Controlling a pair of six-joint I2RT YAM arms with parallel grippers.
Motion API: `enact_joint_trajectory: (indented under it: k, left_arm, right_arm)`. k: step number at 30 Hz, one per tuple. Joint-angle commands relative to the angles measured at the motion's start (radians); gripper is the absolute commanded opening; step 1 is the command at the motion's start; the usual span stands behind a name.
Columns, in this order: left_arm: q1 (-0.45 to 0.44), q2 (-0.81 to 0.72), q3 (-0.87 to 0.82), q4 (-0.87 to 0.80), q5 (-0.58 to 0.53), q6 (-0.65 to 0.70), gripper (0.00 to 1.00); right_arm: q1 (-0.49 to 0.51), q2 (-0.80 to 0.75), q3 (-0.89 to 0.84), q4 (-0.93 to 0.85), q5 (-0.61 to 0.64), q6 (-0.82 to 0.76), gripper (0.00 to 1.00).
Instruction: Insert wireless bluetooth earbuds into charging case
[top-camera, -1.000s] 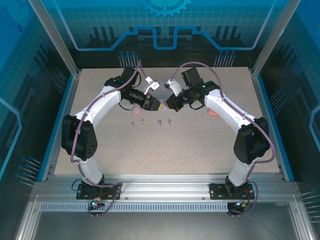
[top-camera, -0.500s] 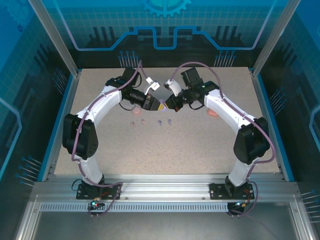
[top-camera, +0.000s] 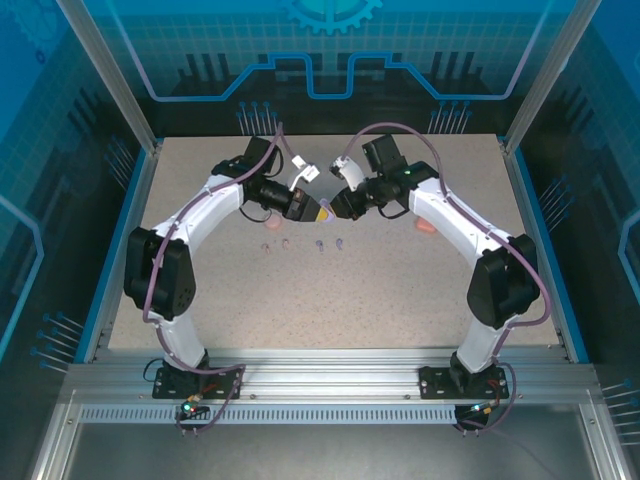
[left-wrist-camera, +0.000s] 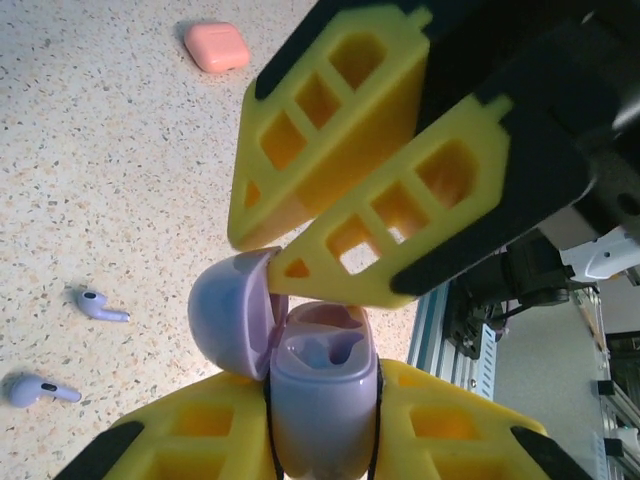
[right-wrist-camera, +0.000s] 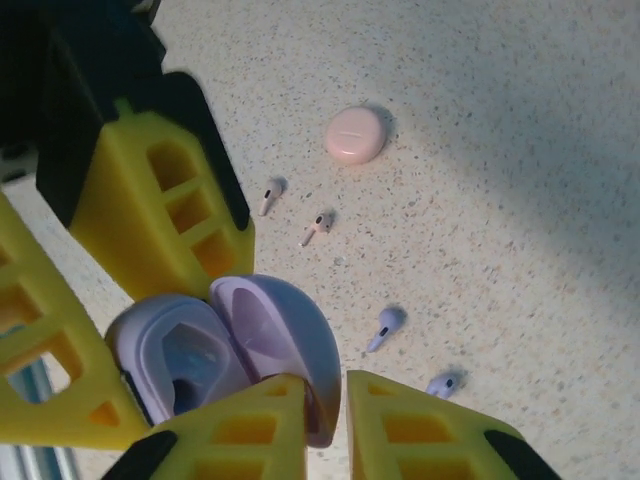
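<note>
Purple earbuds (left-wrist-camera: 100, 305) lie loose on the table (top-camera: 400, 300), just on the near side of the two grippers, with the pale pink earbuds (right-wrist-camera: 315, 228) to their left. The left gripper (left-wrist-camera: 325, 425) is clamped on the body of the purple charging case (left-wrist-camera: 325, 385), held above the table's middle with its lid (left-wrist-camera: 228, 318) standing open. The right gripper (right-wrist-camera: 328, 388) has its fingers slightly apart, tips touching the lid's rim.

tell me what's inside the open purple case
Moulded wells in the purple case, no earbud visible; both purple earbuds lie on the table. Well bottoms are shadowed.
</note>
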Motion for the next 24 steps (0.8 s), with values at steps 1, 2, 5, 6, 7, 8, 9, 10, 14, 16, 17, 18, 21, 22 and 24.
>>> enact_joint_trajectory:
  k: [1, 2, 5, 6, 7, 8, 9, 10, 14, 16, 17, 18, 21, 22, 24]
  left_arm:
    - [0.005, -0.076, -0.086, 0.131, 0.000, -0.066, 0.00]
    - [0.011, -0.101, -0.119, 0.184, -0.010, -0.090, 0.00]
    - [0.038, -0.178, -0.233, 0.361, -0.031, -0.182, 0.00]
    - [0.050, -0.203, -0.269, 0.424, -0.036, -0.216, 0.00]
    - [0.061, -0.229, -0.309, 0.495, -0.055, -0.254, 0.00]
    - [0.069, -0.258, -0.353, 0.559, -0.066, -0.290, 0.00]
    - [0.074, -0.283, -0.387, 0.626, -0.084, -0.314, 0.00]
    - [0.076, -0.314, -0.426, 0.687, -0.118, -0.340, 0.00]
    - [0.076, -0.431, -0.572, 0.912, -0.255, -0.408, 0.00]
    - [0.076, -0.484, -0.632, 1.014, -0.328, -0.443, 0.00]
    - [0.076, -0.513, -0.659, 1.059, -0.355, -0.457, 0.00]
    - [0.076, -0.530, -0.675, 1.082, -0.377, -0.468, 0.00]
    - [0.076, -0.581, -0.705, 1.121, -0.438, -0.488, 0.00]
    - [0.075, -0.597, -0.716, 1.133, -0.457, -0.493, 0.00]
    - [0.075, -0.631, -0.731, 1.147, -0.488, -0.493, 0.00]
  right_arm:
    - [-0.040, -0.047, 0.006, 0.060, -0.051, 0.074, 0.26]
    - [-0.056, -0.070, -0.014, 0.074, -0.072, 0.094, 0.28]
    - [-0.101, -0.138, -0.075, 0.117, -0.119, 0.157, 0.35]
    - [-0.110, -0.159, -0.091, 0.126, -0.120, 0.180, 0.39]
    - [-0.119, -0.175, -0.111, 0.131, -0.117, 0.205, 0.41]
    - [-0.121, -0.187, -0.126, 0.131, -0.108, 0.227, 0.44]
    - [-0.120, -0.192, -0.135, 0.124, -0.086, 0.248, 0.48]
    - [-0.116, -0.192, -0.140, 0.110, -0.066, 0.273, 0.51]
    - [-0.062, -0.143, -0.135, 0.048, 0.058, 0.367, 0.57]
    - [-0.017, -0.097, -0.115, 0.013, 0.135, 0.406, 0.58]
    - [0.007, -0.067, -0.101, -0.006, 0.181, 0.429, 0.58]
    - [0.026, -0.040, -0.089, -0.017, 0.204, 0.447, 0.57]
    - [0.080, 0.064, -0.045, -0.049, 0.272, 0.503, 0.56]
    - [0.096, 0.100, -0.029, -0.057, 0.291, 0.517, 0.55]
    - [0.122, 0.161, -0.001, -0.069, 0.326, 0.539, 0.52]
